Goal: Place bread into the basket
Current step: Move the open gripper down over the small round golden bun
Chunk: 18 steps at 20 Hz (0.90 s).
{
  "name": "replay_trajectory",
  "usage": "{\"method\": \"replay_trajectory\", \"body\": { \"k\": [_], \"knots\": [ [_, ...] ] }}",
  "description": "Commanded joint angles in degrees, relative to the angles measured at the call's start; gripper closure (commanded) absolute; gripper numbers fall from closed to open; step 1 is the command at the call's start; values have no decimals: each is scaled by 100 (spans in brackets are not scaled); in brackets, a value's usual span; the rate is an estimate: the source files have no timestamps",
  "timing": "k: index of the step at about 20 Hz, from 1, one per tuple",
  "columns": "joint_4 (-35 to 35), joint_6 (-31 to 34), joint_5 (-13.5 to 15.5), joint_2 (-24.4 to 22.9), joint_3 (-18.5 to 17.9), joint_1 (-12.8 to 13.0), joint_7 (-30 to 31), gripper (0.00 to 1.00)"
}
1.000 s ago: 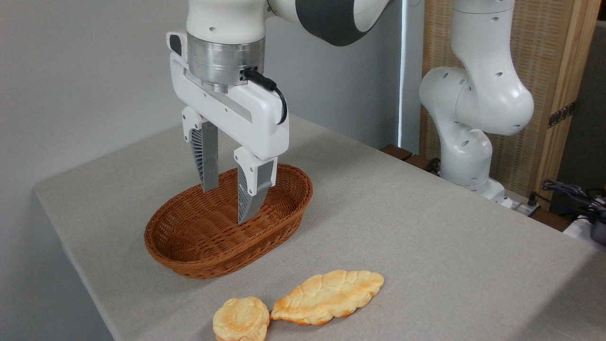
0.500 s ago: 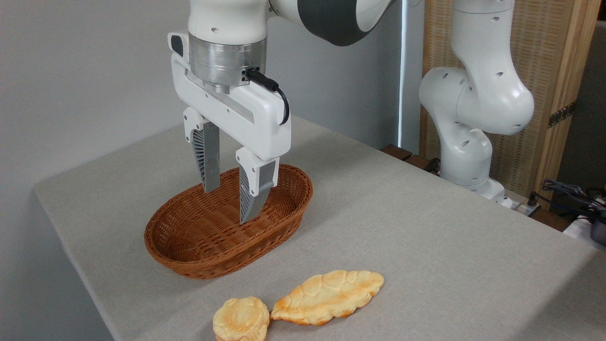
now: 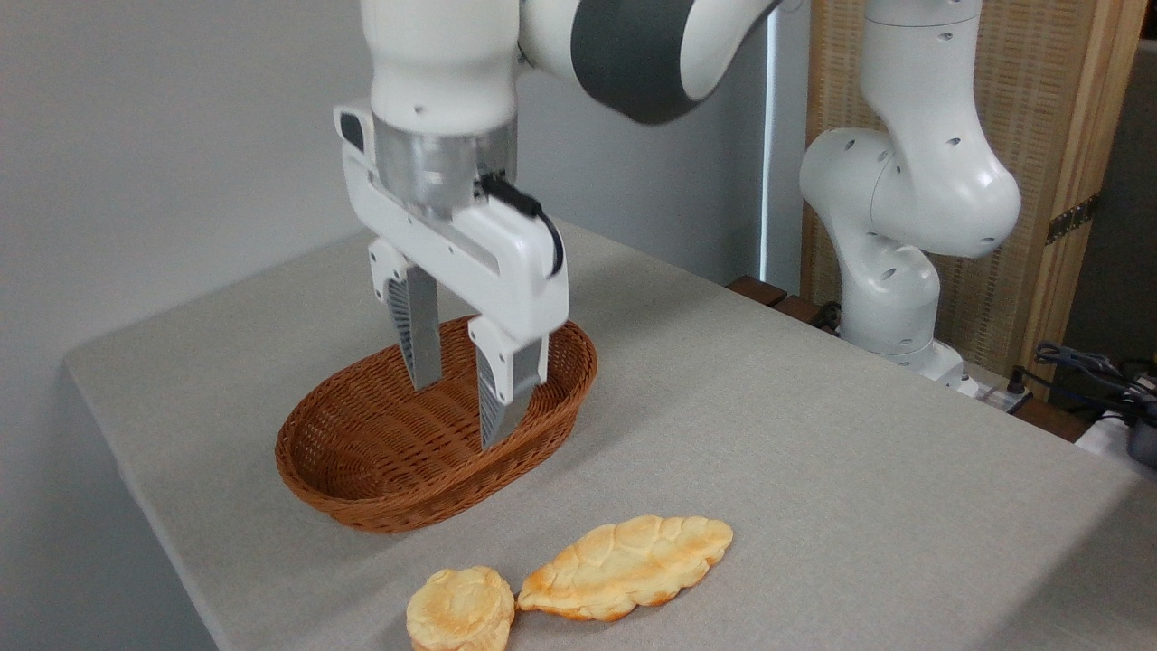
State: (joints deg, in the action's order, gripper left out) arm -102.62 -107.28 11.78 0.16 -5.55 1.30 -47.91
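At the table's near edge lay the small round golden-orange bun [image 3: 461, 609], touching the left tip of a longer pale golden leaf-shaped bread [image 3: 625, 566] on the grey cloth-covered table [image 3: 813, 470]. Farther back sat the oval reddish-brown wicker basket [image 3: 380, 488]. My white two-finger claw [image 3: 456, 414] hung over it, released and grasping nothing.

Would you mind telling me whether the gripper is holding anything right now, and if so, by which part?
Nothing is held. The gripper is open and empty above the basket; the bread lies untouched on the table.
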Motion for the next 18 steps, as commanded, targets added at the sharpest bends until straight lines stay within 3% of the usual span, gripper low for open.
{"method": "replay_trajectory", "body": {
  "k": [1, 5, 11, 18],
  "knots": [
    [-557, -977, 26, -42, -7, -51, -263, 0],
    [-839, -1875, 26, 90, -7, -60, -271, 0],
    [-988, -2762, -387, 423, -174, -86, -289, 0],
    [-997, -3088, -396, 696, -183, -95, -324, 0]
  ]
}}
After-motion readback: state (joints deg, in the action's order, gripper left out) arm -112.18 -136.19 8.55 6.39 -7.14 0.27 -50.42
